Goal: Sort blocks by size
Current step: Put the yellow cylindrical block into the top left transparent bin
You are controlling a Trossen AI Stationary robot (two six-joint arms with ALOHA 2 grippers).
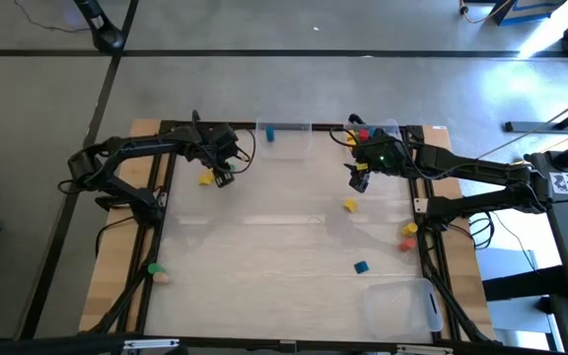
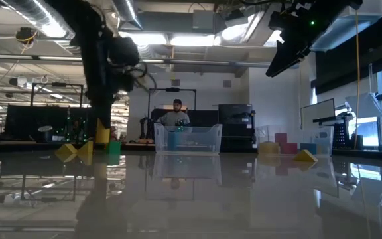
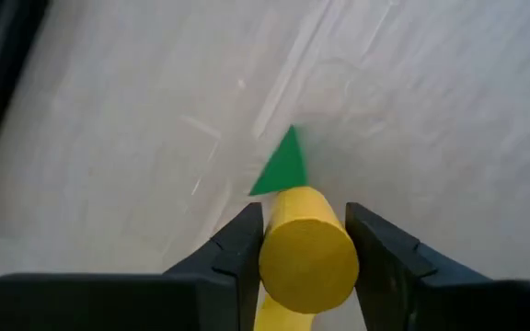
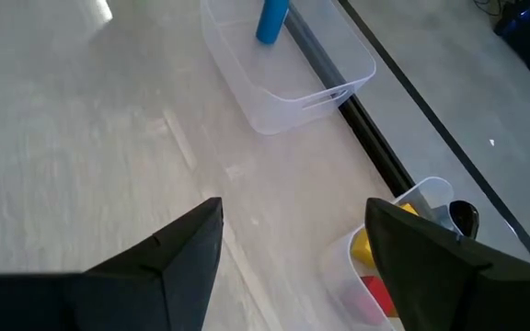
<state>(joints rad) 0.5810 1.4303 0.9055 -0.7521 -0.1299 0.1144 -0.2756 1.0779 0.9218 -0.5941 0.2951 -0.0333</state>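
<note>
My left gripper (image 1: 224,174) stands at the table's far left, pointing steeply down, shut on a yellow cylinder block (image 3: 307,257). A green triangular block (image 3: 282,167) lies just beyond it, and a yellow block (image 1: 205,179) lies beside the gripper. My right gripper (image 4: 293,267) hangs open above the far right of the table with nothing between its fingers. More blocks lie loose: yellow (image 1: 349,205), yellow and red (image 1: 407,235), blue (image 1: 361,266), green (image 1: 154,268) and tan (image 1: 163,279). My left gripper pinches the yellow cylinder's round side (image 3: 267,248) between its two fingers, close below the top end face. The fingers come from above, pointing steeply down, along the upright cylinder. Whether its lower end rests on the table, I cannot tell.
A clear bin (image 1: 286,138) at the far middle holds a blue cylinder (image 4: 271,20). A second clear bin (image 1: 388,129) at the far right holds red and yellow pieces. A third bin (image 1: 402,306) sits near the front right. A person sits behind the table (image 2: 176,114).
</note>
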